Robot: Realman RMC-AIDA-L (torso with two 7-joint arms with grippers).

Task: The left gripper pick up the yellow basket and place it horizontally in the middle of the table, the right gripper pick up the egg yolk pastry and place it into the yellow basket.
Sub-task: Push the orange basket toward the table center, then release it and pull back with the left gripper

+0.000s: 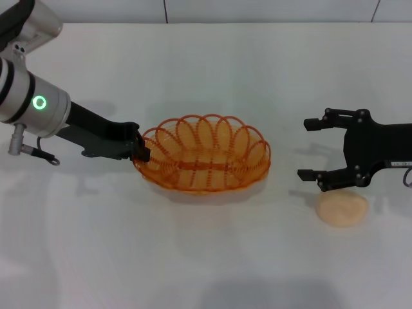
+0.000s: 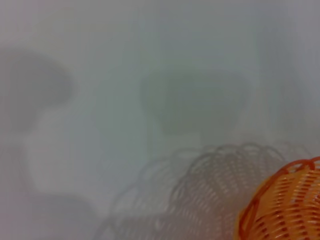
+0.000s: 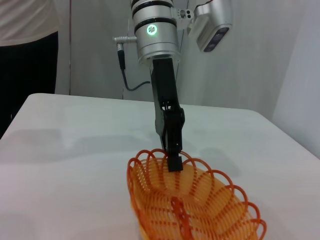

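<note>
Jaws of left gripper [image 1: 141, 147] pinch oval orange-yellow wire basket [image 1: 205, 154].

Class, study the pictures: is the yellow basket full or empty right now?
Empty. The yellow basket shows only bare wire inside; the egg yolk pastry lies on the table beside the right tool.

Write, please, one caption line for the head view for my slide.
Left claw grips the yellow basket rim; right claw open above the egg yolk pastry.
</note>
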